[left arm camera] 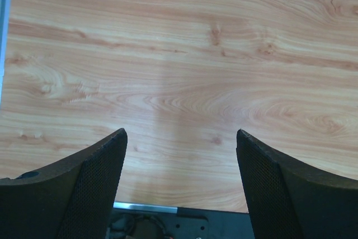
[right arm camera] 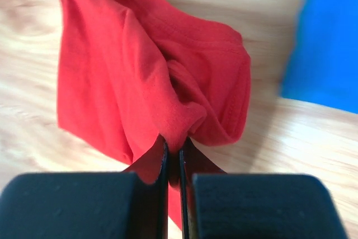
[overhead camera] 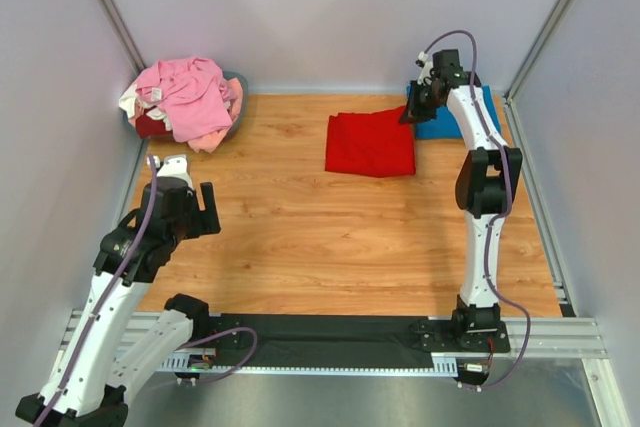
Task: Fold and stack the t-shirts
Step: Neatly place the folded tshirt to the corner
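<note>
One table [overhead camera: 330,247]: bare middle, room to fold
One pile [overhead camera: 185,97]: far left, pink and cream shirts waiting; count unclear
One red shirt [overhead camera: 370,144]: far, right of centre, folded
One blue shirt [overhead camera: 445,125]: far right, flat, likely the stack's base
Two grippers: right gripper [right arm camera: 173,149] pinched on the red shirt's edge, probably to move it onto the blue shirt; left gripper [left arm camera: 180,141] wide apart, empty, near left

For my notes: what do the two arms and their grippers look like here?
The left arm and right arm have white link shells with black joints and black bases. A thin purple-grey cable runs along each. The left gripper and right gripper are black with broad fingers; no markings are readable.
</note>
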Action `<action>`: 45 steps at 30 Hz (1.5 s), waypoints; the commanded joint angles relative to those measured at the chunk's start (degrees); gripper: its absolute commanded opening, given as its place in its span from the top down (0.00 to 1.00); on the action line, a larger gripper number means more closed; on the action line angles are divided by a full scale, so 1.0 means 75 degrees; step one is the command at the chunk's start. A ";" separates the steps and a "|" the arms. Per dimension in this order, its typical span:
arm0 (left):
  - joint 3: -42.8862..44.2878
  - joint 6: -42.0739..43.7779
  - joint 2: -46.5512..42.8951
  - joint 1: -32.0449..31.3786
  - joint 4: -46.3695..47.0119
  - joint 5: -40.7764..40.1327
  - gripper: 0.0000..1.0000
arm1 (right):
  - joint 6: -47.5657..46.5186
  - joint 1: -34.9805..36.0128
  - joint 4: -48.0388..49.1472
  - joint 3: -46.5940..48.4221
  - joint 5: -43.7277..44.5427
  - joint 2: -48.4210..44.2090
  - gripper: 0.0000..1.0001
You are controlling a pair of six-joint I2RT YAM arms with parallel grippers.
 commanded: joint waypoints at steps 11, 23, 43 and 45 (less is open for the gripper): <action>0.0007 -0.0222 0.0024 0.0009 0.0060 -0.0499 0.13 | -0.1132 -0.0656 -0.0343 0.1902 0.1806 -0.0197 1.00; 0.0030 -0.0269 0.0071 0.0009 0.0024 -0.0581 0.13 | -0.1447 -0.1044 0.0336 0.2640 0.2289 -0.0396 1.00; 0.0030 -0.0281 0.0141 0.0009 0.0001 -0.0616 0.14 | -0.2023 -0.1361 0.1145 0.3121 0.2276 -0.0830 1.00; 0.0030 -0.0281 0.0142 0.0009 -0.0011 -0.0628 0.14 | -0.2046 -0.1396 0.1203 0.3121 0.2276 -0.0853 1.00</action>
